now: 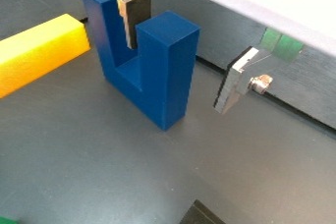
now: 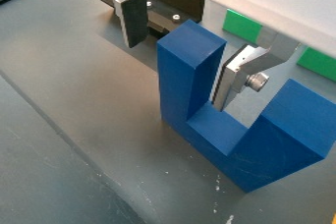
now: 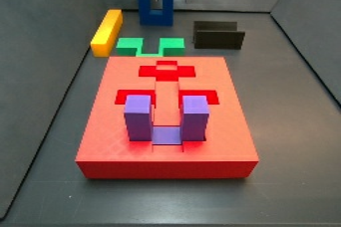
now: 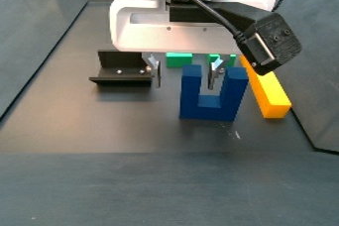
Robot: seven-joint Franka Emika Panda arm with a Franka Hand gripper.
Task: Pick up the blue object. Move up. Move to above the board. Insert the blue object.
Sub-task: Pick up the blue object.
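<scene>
In a wrist view the gripper [image 1: 184, 46] straddles one prong of the blue object [image 1: 141, 63], fingers [image 1: 130, 16] apart on either side, not yet clamped. In a side view the blue object [image 4: 211, 93] stands upright on the worktop [image 4: 119, 161] beside the yellow block [image 4: 269, 93]. In a side view the board [image 3: 167, 121] lies well apart, a purple block [image 3: 160, 117] seated in it. Picking up appears in hand; next the fingers should close on the prong, then lift.
</scene>
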